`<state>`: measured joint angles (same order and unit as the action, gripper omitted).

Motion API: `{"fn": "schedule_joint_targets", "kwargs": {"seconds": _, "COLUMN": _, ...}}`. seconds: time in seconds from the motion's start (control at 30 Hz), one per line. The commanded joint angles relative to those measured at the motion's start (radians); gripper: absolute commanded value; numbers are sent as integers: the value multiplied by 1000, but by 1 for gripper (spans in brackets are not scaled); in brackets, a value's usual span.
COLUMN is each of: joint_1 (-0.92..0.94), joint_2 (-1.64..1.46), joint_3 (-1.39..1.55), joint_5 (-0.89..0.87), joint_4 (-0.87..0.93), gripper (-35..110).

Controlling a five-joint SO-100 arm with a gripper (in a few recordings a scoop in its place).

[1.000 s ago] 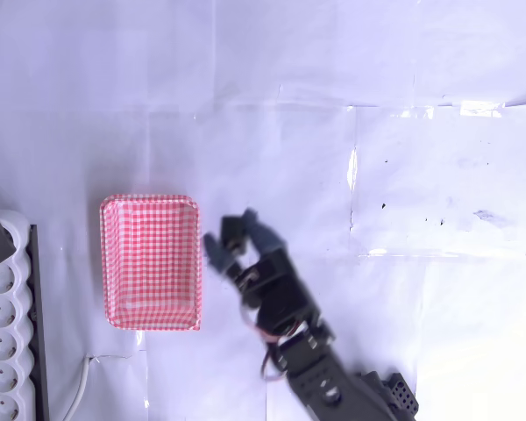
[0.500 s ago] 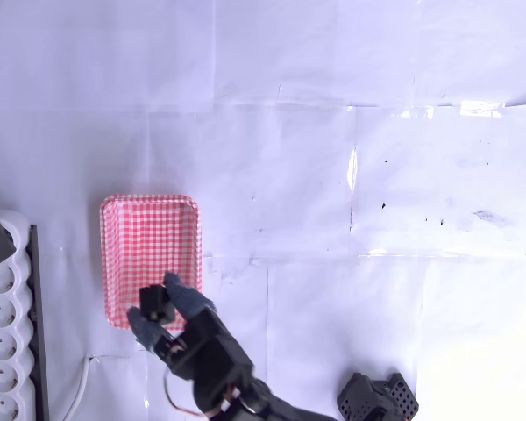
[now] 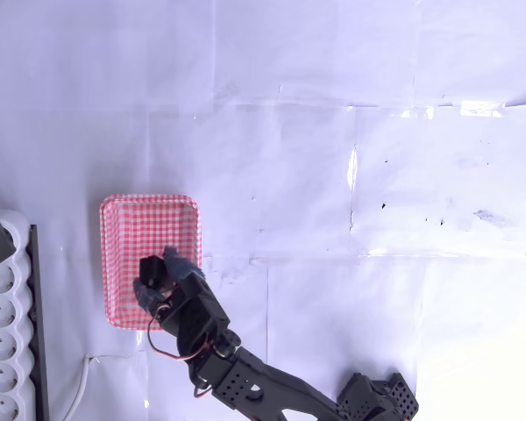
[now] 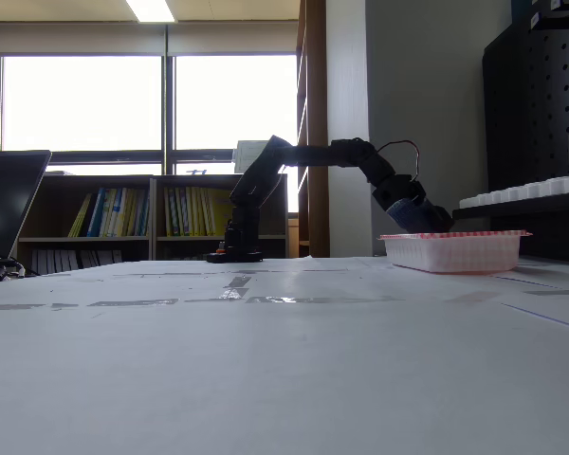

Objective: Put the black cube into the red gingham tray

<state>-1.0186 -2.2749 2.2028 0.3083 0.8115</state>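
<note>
Black cube (image 3: 152, 270), clamped in tool (image 3: 155, 276), hangs over red gingham tray (image 3: 123, 230).

A black arm (image 3: 272, 395) built of blocky, boxy segments is seen in the overhead view, ending in a claw (image 3: 158, 282) whose fingers (image 3: 182, 266) are covered in dull blue-grey. Thin red and dark wires (image 3: 171, 351) are looped beside the wrist, and a perforated black part (image 3: 401, 399) is seen at the base. In the fixed view the arm (image 4: 303, 161) is shown as a dark silhouette on a black base (image 4: 233, 254), with a thin cable (image 4: 403, 150) arched above the wrist.

Matt black cube (image 3: 152, 271), glossy taped paper sheets (image 3: 333, 175) over table.
</note>
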Motion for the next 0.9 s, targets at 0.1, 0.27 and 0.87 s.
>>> {"fn": "schedule_joint_targets", "kwargs": {"seconds": 0.1, "joint_1": 0, "joint_2": 38, "joint_3": 137, "joint_5": -12, "joint_4": 55, "gripper": 34}}
{"fn": "schedule_joint_targets", "kwargs": {"seconds": 0.27, "joint_1": 6, "joint_2": 64, "joint_3": 150, "joint_5": -11, "joint_4": 83, "gripper": 40}}
{"fn": "schedule_joint_targets", "kwargs": {"seconds": 0.87, "joint_1": 137, "joint_2": 788, "joint_3": -443, "joint_5": -89, "joint_4": -186, "gripper": 39}}
